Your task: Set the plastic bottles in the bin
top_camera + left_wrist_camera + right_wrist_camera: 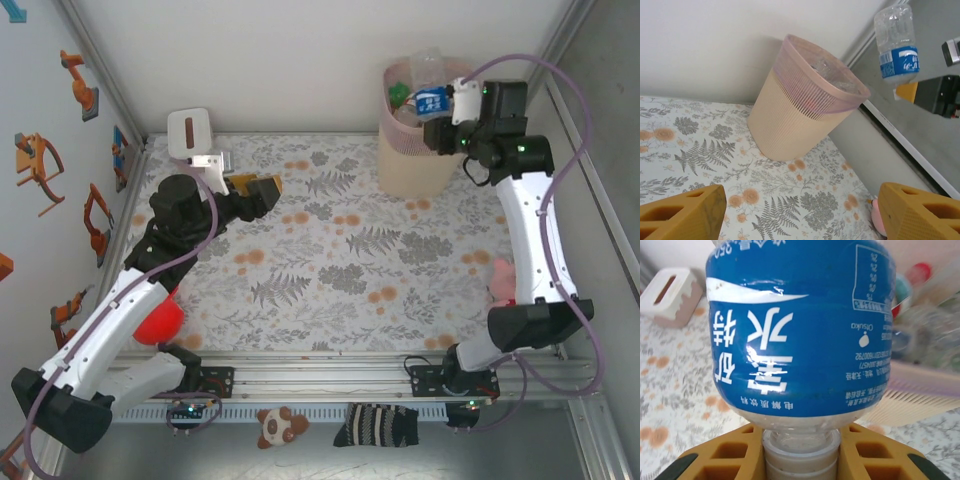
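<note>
Above bin (410,165); right tool (801,452) clamps bottle (800,325)

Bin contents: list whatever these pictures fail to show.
- Top external: the held bottle and right arm cover much of the bin opening, so its bottles cannot be counted.
- Left wrist: the bin wall hides the lower contents.
- Right wrist: the held bottle blocks most of the bin, and its cap end is cut off below.

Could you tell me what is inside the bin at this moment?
Clear plastic bottles, one green piece and a red cap show inside the bin. Its wall covers everything lower, so the count is unknown. The right claw holds a blue-labelled bottle above the opening.
</note>
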